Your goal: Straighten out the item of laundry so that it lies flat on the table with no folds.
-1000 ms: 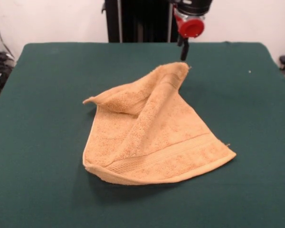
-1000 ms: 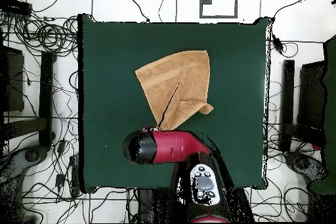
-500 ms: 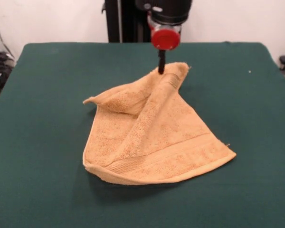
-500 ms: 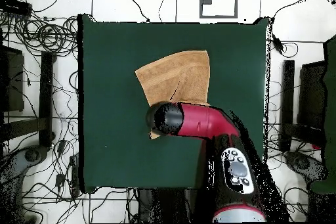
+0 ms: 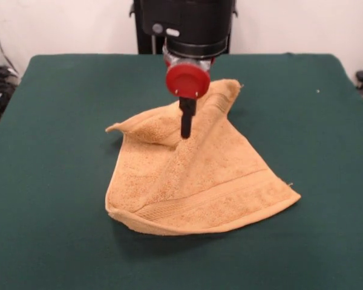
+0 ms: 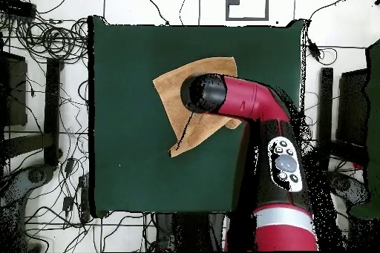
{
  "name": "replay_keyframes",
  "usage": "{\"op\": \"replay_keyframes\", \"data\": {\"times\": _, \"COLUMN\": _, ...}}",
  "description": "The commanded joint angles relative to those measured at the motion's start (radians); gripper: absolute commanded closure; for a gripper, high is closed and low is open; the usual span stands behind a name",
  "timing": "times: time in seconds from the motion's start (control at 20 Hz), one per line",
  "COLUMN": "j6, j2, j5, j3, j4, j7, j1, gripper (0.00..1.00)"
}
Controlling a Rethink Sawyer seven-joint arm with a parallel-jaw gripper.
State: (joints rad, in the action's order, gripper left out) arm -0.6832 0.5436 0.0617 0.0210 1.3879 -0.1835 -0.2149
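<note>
Presently showing one towel (image 5: 199, 175) lying folded mid-table (image 5: 54, 181) and one gripper (image 5: 186, 128), now hanging over the towel's raised fold, nearer than before; claw state not determinable.

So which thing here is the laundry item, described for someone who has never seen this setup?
Start from the green table that fills the front view. Near its middle, under the gripper, lies a tan-orange terry towel. It is the only cloth item there, rumpled into a rough triangle with a raised fold, a flat woven band near its front edge.
</note>
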Motion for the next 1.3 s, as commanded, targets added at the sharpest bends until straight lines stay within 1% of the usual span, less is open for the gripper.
{"op": "replay_keyframes", "data": {"times": 0.05, "j6": -0.093, "j2": -0.12, "j5": -0.047, "j3": 0.114, "j4": -0.13, "j7": -0.229, "j1": 0.034, "gripper": 0.0}}
{"op": "replay_keyframes", "data": {"times": 0.2, "j6": -0.075, "j2": -0.141, "j5": -0.038, "j3": 0.1, "j4": -0.14, "j7": -0.24, "j1": 0.053, "gripper": 0.0}}
{"op": "replay_keyframes", "data": {"times": 0.35, "j6": -0.105, "j2": -0.149, "j5": -0.042, "j3": 0.104, "j4": -0.146, "j7": -0.237, "j1": 0.062, "gripper": 0.0}}
{"op": "replay_keyframes", "data": {"times": 0.45, "j6": -0.103, "j2": -0.149, "j5": -0.048, "j3": 0.11, "j4": -0.141, "j7": -0.236, "j1": 0.061, "gripper": 0.0}}
{"op": "replay_keyframes", "data": {"times": 0.6, "j6": -0.053, "j2": -0.144, "j5": -0.041, "j3": 0.122, "j4": -0.121, "j7": -0.218, "j1": 0.054, "gripper": 0.0}}
{"op": "replay_keyframes", "data": {"times": 0.75, "j6": -0.039, "j2": -0.14, "j5": -0.037, "j3": 0.118, "j4": -0.106, "j7": -0.224, "j1": 0.058, "gripper": 0.0}}
{"op": "replay_keyframes", "data": {"times": 0.8, "j6": -0.033, "j2": -0.139, "j5": -0.041, "j3": 0.118, "j4": -0.1, "j7": -0.232, "j1": 0.061, "gripper": 1.0}}
{"op": "replay_keyframes", "data": {"times": 1.1, "j6": -0.019, "j2": -0.137, "j5": -0.046, "j3": 0.111, "j4": -0.09, "j7": -0.261, "j1": 0.078, "gripper": 1.0}}
{"op": "replay_keyframes", "data": {"times": 1.3, "j6": 0.041, "j2": -0.126, "j5": -0.057, "j3": 0.141, "j4": -0.053, "j7": -0.258, "j1": 0.06, "gripper": 1.0}}
